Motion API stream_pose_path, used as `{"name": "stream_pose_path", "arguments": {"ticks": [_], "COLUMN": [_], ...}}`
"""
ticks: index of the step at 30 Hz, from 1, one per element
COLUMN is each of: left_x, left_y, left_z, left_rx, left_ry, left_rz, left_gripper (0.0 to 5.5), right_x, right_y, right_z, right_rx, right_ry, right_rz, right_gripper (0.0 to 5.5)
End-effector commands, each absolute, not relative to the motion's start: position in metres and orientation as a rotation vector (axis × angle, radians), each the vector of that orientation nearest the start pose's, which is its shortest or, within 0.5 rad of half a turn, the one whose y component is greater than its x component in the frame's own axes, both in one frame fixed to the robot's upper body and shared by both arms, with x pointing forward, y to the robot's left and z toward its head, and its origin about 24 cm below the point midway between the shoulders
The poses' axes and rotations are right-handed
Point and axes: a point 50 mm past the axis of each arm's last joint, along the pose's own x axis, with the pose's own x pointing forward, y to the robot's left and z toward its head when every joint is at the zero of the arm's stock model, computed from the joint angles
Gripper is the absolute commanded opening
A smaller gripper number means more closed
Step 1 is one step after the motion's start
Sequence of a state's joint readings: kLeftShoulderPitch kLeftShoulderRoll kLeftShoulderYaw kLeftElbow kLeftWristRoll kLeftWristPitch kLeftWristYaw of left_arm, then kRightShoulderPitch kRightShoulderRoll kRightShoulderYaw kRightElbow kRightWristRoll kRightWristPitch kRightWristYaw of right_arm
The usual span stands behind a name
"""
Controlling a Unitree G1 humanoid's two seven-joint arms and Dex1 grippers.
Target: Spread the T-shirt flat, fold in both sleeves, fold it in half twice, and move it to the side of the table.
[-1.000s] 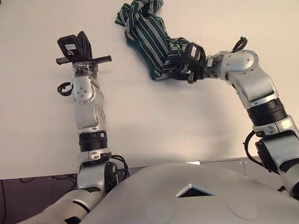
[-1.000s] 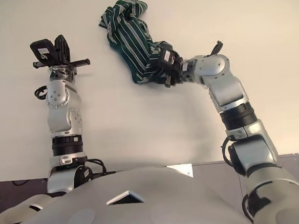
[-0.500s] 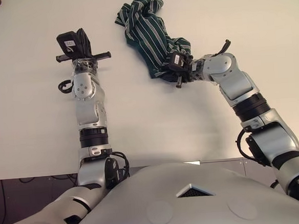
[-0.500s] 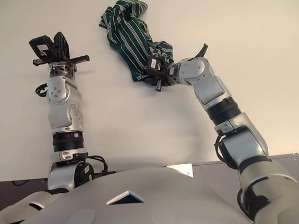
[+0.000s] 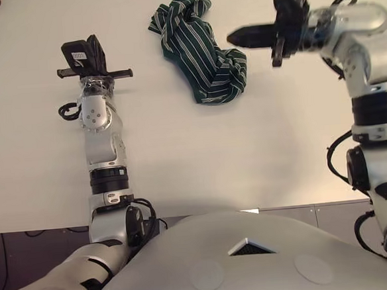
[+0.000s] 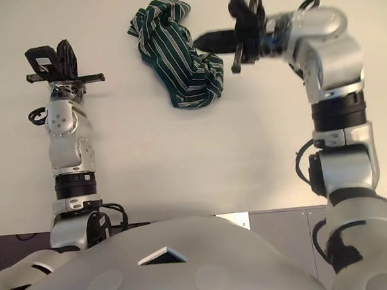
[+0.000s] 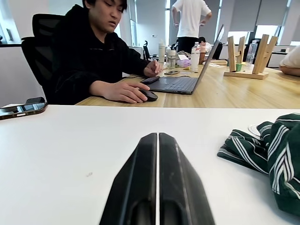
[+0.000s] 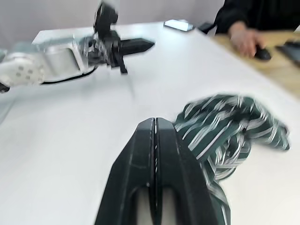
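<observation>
Though crumpled, T-shirt (image 5: pixel 201 58) near right pincer (image 5: pixel 232 36)

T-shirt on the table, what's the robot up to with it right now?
The striped T-shirt lies in a crumpled heap on the white table, not yet spread. Neither arm holds it: the right gripper hovers just to its right and the left gripper sits off to its left, both with jaws shut and empty.

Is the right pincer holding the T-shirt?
No, the right pincer is shut on nothing, and the T-shirt lies crumpled on the table.
</observation>
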State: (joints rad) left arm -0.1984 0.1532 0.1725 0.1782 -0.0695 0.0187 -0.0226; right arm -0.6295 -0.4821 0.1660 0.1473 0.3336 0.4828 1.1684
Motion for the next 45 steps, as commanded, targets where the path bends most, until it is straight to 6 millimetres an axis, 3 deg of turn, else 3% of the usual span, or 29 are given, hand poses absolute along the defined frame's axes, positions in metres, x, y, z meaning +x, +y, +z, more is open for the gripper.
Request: {"name": "stream_pose_path", "arguments": {"ticks": [1, 6, 11, 15, 20, 25, 29, 32, 34, 37, 39, 42, 45], "left_x": [0.292, 0.294, 0.294, 0.296, 0.298, 0.297, 0.295, 0.288, 0.283, 0.274, 0.267, 0.255, 0.234], "left_y": [0.212, 0.206, 0.204, 0.201, 0.205, 0.211, 0.203, 0.192, 0.175, 0.141, 0.122, 0.099, 0.083], "left_z": [0.059, 0.056, 0.055, 0.054, 0.059, 0.062, 0.068, 0.073, 0.075, 0.073, 0.071, 0.071, 0.071], "left_rx": [0.061, 0.056, 0.047, 0.035, 0.037, 0.081, 0.19, 0.346, 0.431, 0.612, 0.767, 0.934, 0.974], "left_ry": [-0.006, 0.006, 0.006, 0.009, -0.006, -0.005, -0.006, 0.012, 0.018, 0.01, -0.011, -0.056, -0.074], "left_rz": [0.116, 0.098, 0.097, 0.096, 0.111, 0.089, -0.1, -0.326, -0.513, -0.81, -0.984, -1.17, -1.296], "left_gripper": [0.0, 0.0, 0.0, 0.0, 0.0, 0.0, 0.0, 0.0, 0.0, 0.0, 0.26, 0.81, 1.21], "right_x": [0.29, 0.282, 0.298, 0.299, 0.298, 0.295, 0.262, 0.232, 0.246, 0.284, 0.299, 0.302, 0.298], "right_y": [-0.109, -0.109, -0.105, -0.097, -0.1, -0.11, -0.168, -0.238, -0.259, -0.251, -0.238, -0.227, -0.215], "right_z": [0.113, 0.069, 0.055, 0.032, 0.006, 0.012, 0.035, 0.05, 0.055, 0.063, 0.065, 0.059, 0.052], "right_rx": [-0.243, -0.381, -0.441, -0.473, -0.561, -0.552, -0.506, -0.578, -0.607, -0.575, -0.54, -0.497, -0.448], "right_ry": [0.314, 0.444, 0.429, 0.484, 0.578, 0.586, 0.715, 1.014, 1.039, 0.902, 0.827, 0.801, 0.789], "right_rz": [1.443, 1.399, 1.301, 1.304, 1.283, 1.396, 1.674, 1.742, 1.639, 1.484, 1.451, 1.471, 1.501], "right_gripper": [0.67, 1.45, 2.13, 2.13, 1.33, 0.53, 0.04, 0.04, 0.04, 0.04, 0.0, 0.0, 0.0]}}
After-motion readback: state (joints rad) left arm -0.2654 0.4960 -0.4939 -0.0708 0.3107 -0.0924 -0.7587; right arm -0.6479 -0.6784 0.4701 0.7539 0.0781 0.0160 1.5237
